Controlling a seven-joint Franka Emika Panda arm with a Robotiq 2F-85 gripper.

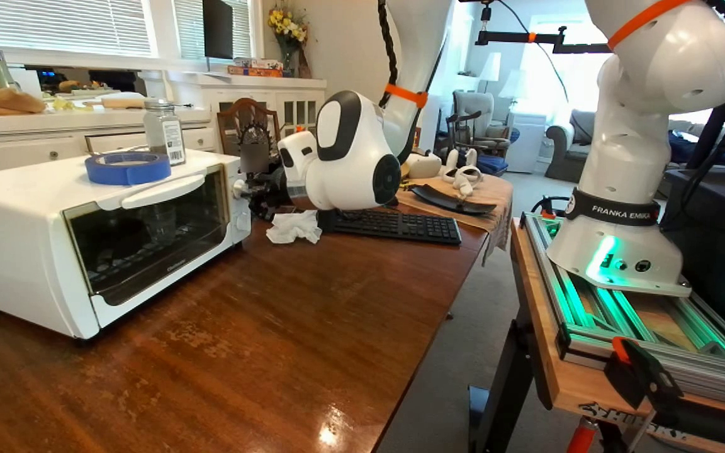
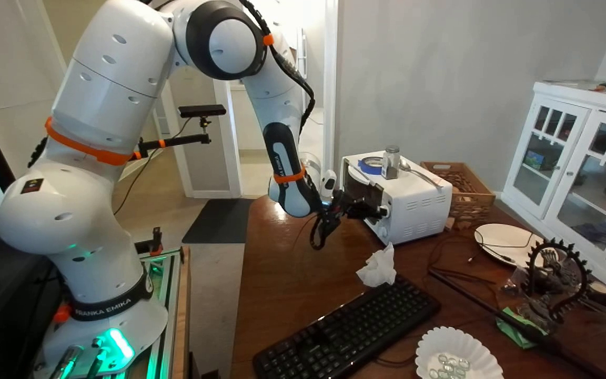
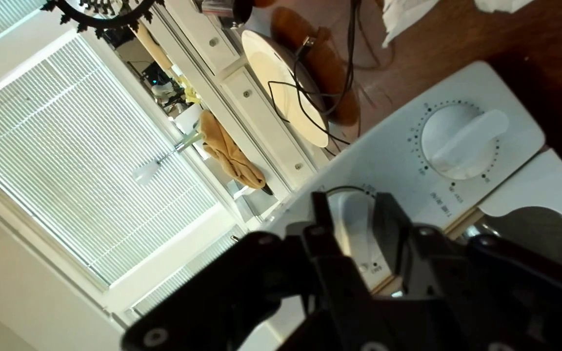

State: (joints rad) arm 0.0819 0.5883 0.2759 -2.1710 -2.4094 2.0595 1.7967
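We judge this oven knob (image 3: pixel 359 234) rigid and slick, best pinched across its ridge (image 3: pixel 356 217), which the gripper (image 3: pixel 351 201) narrowly straddles, though whether clamped we cannot tell

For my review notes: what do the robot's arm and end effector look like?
The arm is white and rounded, with dark joint trim and orange bands. A black braided cable runs along it; a black collar at the base reads FRANKA EMIKA, above a green light. The end effector is black, with slim fingers.
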